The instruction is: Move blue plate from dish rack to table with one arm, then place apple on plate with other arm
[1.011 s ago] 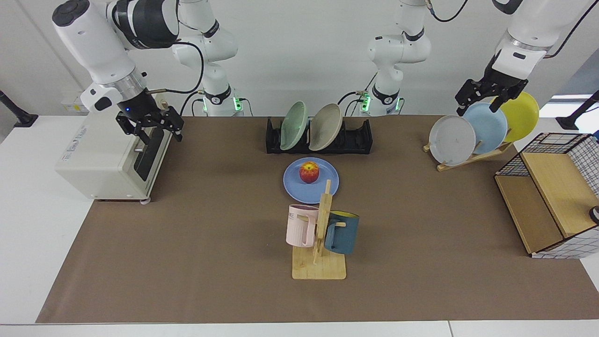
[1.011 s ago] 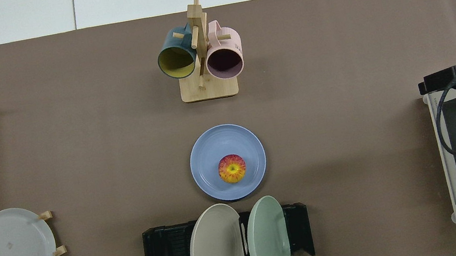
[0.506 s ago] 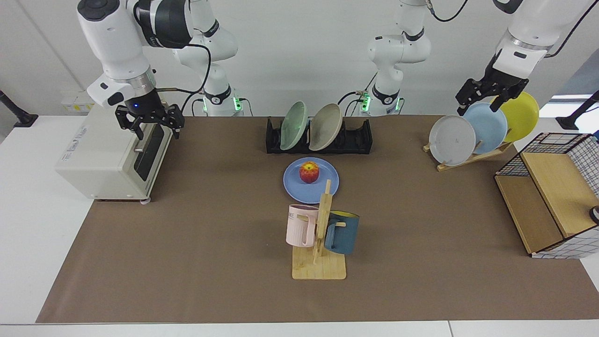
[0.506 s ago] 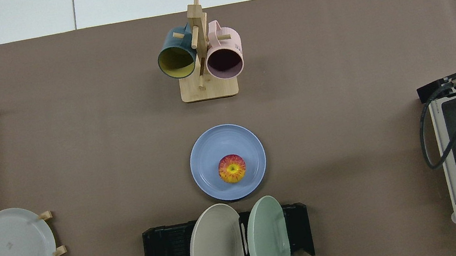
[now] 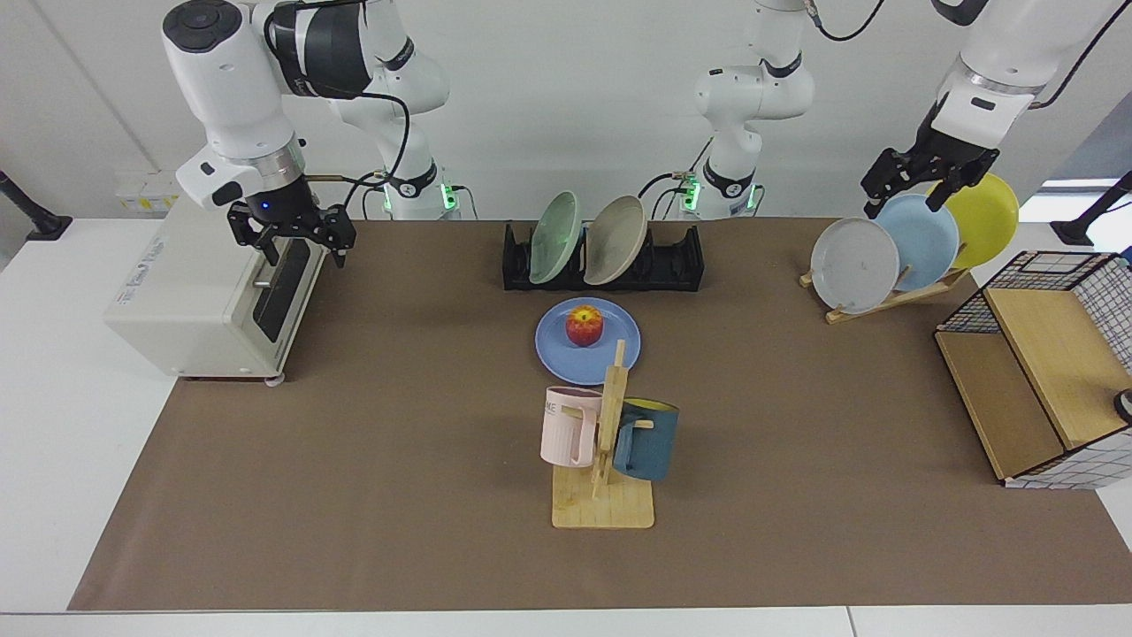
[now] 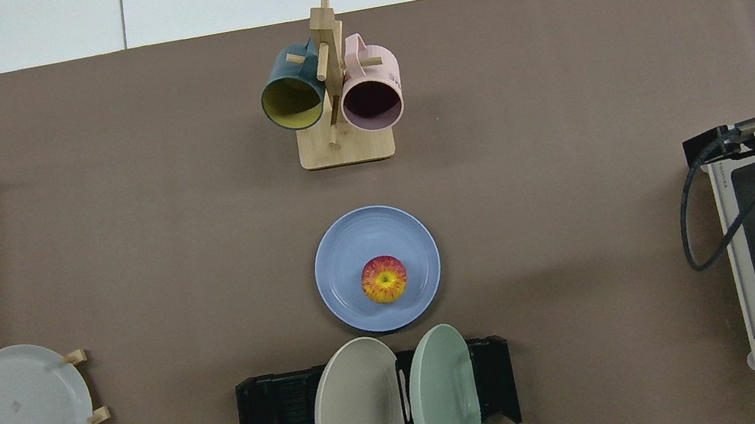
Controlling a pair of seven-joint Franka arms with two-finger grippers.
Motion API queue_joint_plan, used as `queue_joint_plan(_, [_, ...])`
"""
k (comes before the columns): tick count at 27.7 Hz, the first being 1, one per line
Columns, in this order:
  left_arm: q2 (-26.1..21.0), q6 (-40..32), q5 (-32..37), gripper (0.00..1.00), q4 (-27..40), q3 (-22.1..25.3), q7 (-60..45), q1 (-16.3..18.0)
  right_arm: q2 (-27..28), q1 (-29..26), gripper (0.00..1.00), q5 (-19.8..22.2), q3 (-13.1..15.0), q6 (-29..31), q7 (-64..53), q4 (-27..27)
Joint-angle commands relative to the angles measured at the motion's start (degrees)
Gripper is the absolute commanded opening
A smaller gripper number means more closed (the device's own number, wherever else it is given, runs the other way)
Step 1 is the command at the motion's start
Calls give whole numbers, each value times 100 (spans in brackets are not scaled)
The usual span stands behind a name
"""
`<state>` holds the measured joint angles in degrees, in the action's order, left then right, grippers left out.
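On the table [image 5: 371, 460], the blue plate [image 5: 559, 361] lies flat just before the dish rack [image 5: 681, 261], the apple [image 5: 585, 326] resting on it. Right gripper [image 5: 293, 241] and left gripper [image 5: 916, 188] hang wide and empty, both well apart from it.

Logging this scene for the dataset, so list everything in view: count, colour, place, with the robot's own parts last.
blue plate: one, periwinkle, flat on the table before the dish rack.
apple: one, red-yellow, on that plate.
dish rack: one, black, holds a sage-green plate and a beige plate.
wooden plate stand: one, holds grey, sky-blue and yellow plates.
mug tree: one, wooden, with a pink mug and a dark blue mug.
toaster oven: one, white, table edge.
wire basket: one, wood-lined, opposite edge.
right gripper: open, above the oven.
left gripper: open, above the wire basket.
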<state>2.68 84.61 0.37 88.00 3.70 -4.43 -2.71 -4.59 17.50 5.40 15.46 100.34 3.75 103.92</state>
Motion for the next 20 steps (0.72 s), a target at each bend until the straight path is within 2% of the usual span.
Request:
queue_joint_plan(1, [84, 3, -29, 100, 42, 25, -14, -37, 10, -166, 100, -161, -339, 117, 626, -55])
queue_joint_plan(3, [101, 3, -20, 100, 42, 34, -14, -37, 28, -911, 100, -328, -1041, 126, 575, -91])
queue_joint_plan(4, [101, -6, -29, 100, 42, 34, -14, -37, 54, -1167, 100, -381, -1245, 152, 522, -91])
queue_joint_plan(5, [101, -6, -29, 100, 42, 34, -14, -37, 54, -1274, 100, -390, -1334, 170, 400, -91])
queue_joint_plan(10, [110, -6, -29, 100, 42, 34, -14, -37, 63, -1477, 100, -496, -1317, 196, -181, -82])
queue_joint_plan(15, [110, -6, -20, 100, 42, 34, -14, -37, 90, -1521, 100, -1005, -1309, 389, -120, -3])
queue_joint_plan(20, [110, -6, -20, 100, 42, 34, -14, -37, 81, -1512, 100, -997, -1309, 425, -93, 94])
